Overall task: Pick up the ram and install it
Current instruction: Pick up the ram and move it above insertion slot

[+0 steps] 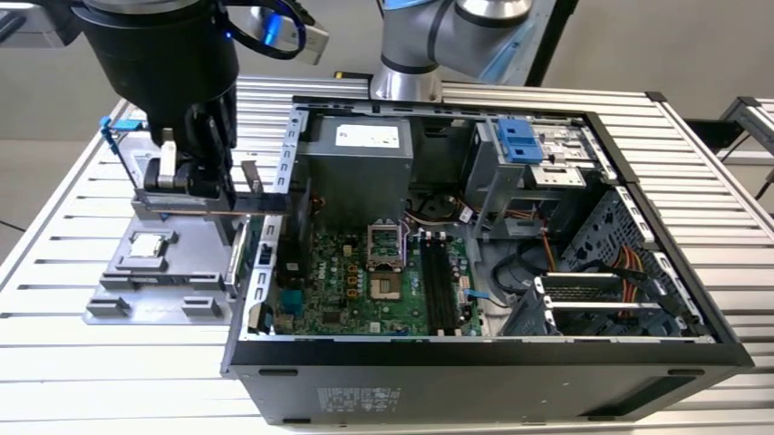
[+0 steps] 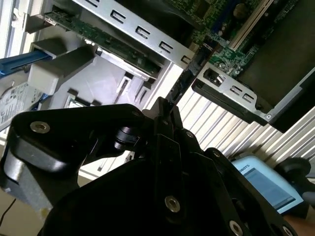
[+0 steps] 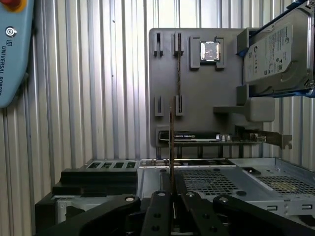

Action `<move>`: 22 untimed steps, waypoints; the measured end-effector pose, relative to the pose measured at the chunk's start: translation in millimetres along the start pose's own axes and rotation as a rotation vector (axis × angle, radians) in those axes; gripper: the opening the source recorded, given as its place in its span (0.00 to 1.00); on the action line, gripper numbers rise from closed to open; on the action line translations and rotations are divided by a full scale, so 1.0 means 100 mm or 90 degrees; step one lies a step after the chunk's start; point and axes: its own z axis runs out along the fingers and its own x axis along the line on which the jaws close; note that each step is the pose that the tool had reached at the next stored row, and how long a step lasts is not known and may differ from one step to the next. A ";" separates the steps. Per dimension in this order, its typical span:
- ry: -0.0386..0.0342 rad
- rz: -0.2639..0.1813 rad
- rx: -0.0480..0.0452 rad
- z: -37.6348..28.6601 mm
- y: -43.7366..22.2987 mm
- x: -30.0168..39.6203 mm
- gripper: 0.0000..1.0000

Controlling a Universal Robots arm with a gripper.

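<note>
The ram [image 3: 171, 142] shows edge-on in the first wrist view as a thin, straight, dark strip with a brownish edge, standing out lengthwise from the fingertips. The end effector [image 3: 171, 189] is closed down to a narrow gap, pinching the ram between its black fingers [image 3: 160, 201].

In the exterior view it hangs over the far part of a grey fixture tray [image 1: 158, 304] on the exterior view's left of the open computer case [image 1: 484, 349]. The tray holds a square processor chip [image 3: 210, 50], a silver hard drive [image 3: 275, 54] in blue rails, and an expansion card [image 3: 197, 136] with a metal bracket.

The case holds a green motherboard [image 1: 362, 281] with long black slots [image 1: 438, 281], a grey power supply [image 1: 362, 154] and a drive cage [image 1: 520, 145] with a blue front. Tray and case sit on a ribbed metal bench [image 1: 726, 181].
</note>
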 end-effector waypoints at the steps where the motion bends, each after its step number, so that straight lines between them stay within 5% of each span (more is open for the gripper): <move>1: 0.0000 0.000 0.0000 0.000 -0.013 -0.001 0.00; 22: 0.0000 0.000 0.0000 -0.004 -0.276 -0.009 0.00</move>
